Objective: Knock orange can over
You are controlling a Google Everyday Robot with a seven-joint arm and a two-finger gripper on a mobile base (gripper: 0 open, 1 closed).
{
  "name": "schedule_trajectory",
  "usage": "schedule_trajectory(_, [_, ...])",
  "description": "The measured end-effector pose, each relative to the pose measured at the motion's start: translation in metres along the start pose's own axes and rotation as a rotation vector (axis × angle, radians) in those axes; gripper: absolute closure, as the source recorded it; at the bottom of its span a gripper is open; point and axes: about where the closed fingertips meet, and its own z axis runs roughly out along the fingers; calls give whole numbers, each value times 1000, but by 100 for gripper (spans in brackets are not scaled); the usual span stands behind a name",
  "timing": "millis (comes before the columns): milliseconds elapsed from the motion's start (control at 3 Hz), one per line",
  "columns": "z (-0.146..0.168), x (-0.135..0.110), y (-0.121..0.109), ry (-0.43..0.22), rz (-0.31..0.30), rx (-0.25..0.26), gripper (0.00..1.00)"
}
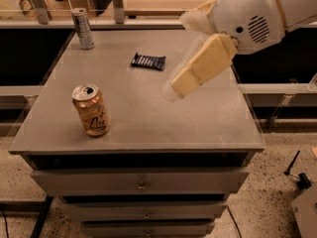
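Gripper (179,85) hangs above the right half of the tabletop (208,128), slanting down and leftward from the white arm (252,14). It is spread wide open. Nothing shows in its hold.

The orange can (91,110) stands upright near the front-left corner, a little back from the front edge and well apart from the gripper. It has not been touched, so the knock is not yet done.

To do it well, I judge the gripper should travel left and toward the front edge, dropping to the height of the can's upper half. Contact above the middle should tip the can, while a low push would likely only slide it. The left and front edges are close to the can, so a short, firm nudge looks safer than a long sweep, which could roll it off the top. The path stays clear of the dark snack packet (148,61) in the back middle and the slim silver can (82,29) at the back-left corner.

On the orange can's side runs dark cursive script, but I cannot read it with confidence. The packet shows pale stripes or marks rather than legible words, and the silver can carries no label I can make out.
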Motion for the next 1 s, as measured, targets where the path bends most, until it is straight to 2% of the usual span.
schedule_trajectory(333, [37, 4, -31, -45, -18, 48, 0])
schedule_trajectory(667, [70, 12, -56, -107, -31, 48, 0])
schedule_trajectory(1000, [95, 27, -73, -150, -38, 23, 0])
